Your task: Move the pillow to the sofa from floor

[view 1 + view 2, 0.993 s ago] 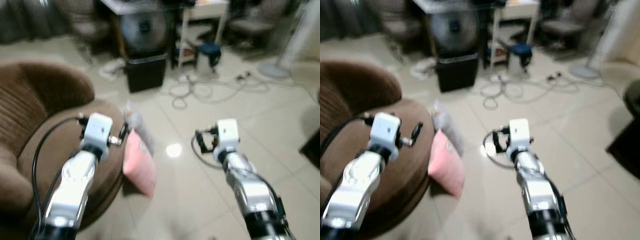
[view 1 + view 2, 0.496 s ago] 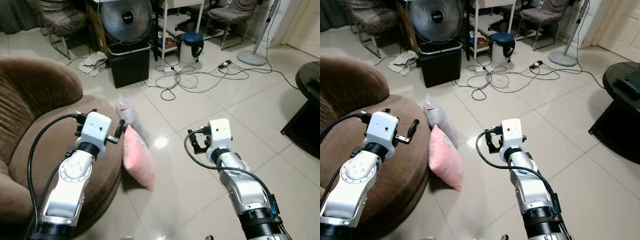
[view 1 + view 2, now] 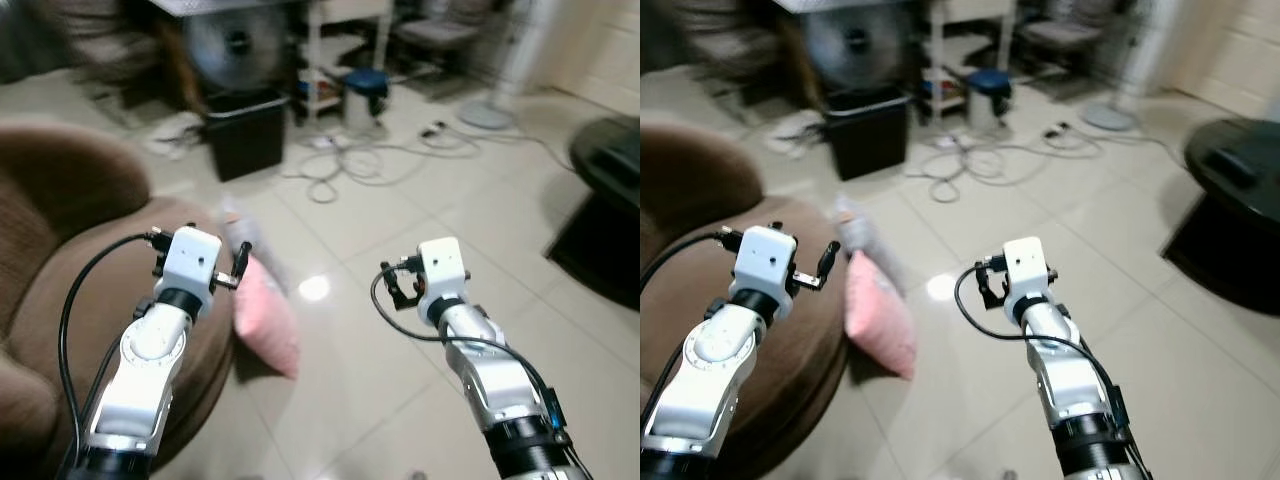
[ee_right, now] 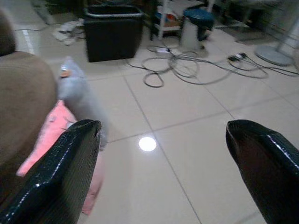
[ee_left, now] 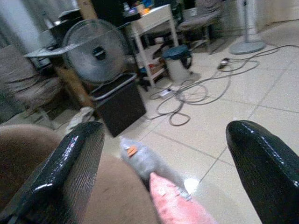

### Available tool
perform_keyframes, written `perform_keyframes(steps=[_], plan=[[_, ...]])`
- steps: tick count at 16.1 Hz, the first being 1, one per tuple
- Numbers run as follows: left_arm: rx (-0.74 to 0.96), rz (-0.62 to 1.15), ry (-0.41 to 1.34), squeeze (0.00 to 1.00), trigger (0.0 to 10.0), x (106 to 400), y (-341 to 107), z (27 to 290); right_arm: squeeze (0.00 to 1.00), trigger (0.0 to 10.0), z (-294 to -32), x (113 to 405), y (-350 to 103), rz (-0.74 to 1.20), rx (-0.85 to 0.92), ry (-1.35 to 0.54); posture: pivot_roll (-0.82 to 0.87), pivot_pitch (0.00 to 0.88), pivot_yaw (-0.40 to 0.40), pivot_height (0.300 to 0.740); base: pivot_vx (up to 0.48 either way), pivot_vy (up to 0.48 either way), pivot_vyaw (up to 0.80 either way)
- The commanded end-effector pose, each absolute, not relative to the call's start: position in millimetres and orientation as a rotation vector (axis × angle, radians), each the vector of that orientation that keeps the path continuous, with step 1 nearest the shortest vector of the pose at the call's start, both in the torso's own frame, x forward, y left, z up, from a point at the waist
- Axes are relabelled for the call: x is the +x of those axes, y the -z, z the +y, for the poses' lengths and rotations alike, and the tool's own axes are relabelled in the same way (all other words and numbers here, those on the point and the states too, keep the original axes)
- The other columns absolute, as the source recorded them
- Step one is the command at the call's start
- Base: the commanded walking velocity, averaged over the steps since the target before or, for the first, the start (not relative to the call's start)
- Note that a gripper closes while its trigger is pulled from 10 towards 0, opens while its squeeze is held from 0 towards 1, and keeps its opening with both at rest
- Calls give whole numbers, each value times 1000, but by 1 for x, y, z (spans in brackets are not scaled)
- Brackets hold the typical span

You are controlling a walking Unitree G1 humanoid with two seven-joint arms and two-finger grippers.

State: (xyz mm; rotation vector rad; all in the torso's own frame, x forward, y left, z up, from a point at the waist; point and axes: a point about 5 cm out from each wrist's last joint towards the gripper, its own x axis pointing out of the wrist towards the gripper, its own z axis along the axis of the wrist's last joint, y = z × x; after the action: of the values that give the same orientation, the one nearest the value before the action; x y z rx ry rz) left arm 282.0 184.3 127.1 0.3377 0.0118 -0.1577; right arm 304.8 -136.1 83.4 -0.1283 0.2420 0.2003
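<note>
A pink pillow (image 3: pixel 268 315) stands on edge on the tiled floor, leaning against the front of the brown sofa (image 3: pixel 60 300). A grey pillow (image 3: pixel 240 235) lies just behind it, also against the sofa. My left gripper (image 3: pixel 200 262) is held over the sofa's seat edge, just left of the pink pillow (image 5: pixel 180 207), open and empty. My right gripper (image 3: pixel 405 285) hovers over bare tiles to the right of the pillows, open and holding nothing; the pink pillow (image 4: pixel 46 140) and grey pillow (image 4: pixel 79 95) lie ahead of it to one side.
A black bin (image 3: pixel 243 130) and a round fan (image 3: pixel 225 45) stand behind the pillows. Loose cables (image 3: pixel 350 165) sprawl on the floor near a blue-lidded pot (image 3: pixel 362 95). A dark round table (image 3: pixel 610 200) is at the right; open tiles lie between it and the sofa.
The camera has shifted and the picture is blurred again. Both arms hold nearly the same pose, and the pillows stay against the sofa.
</note>
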Motion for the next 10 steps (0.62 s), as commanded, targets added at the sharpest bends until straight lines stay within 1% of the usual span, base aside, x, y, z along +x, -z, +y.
perform_keyframes(steps=[1,3,5,7,10], plan=[[334,15,165,0,10000,283,-126,185,0,10000,-138,307,-85,235,-138,-193,109,0,-1,740,0,0,-638],[345,15,165,0,10000,282,-126,187,0,10000,-138,307,-85,237,-133,-192,111,0,-1,740,0,0,-638],[372,20,136,0,10000,281,-126,199,0,10000,-140,306,-83,241,-138,-185,110,0,0,740,0,0,-591],[355,23,145,0,10000,275,-125,208,0,10000,-149,308,-81,234,-208,-163,109,0,5,740,0,0,0],[365,45,164,0,10000,269,-118,209,0,10000,-152,308,-81,220,-256,-177,109,0,5,740,250,0,0]])
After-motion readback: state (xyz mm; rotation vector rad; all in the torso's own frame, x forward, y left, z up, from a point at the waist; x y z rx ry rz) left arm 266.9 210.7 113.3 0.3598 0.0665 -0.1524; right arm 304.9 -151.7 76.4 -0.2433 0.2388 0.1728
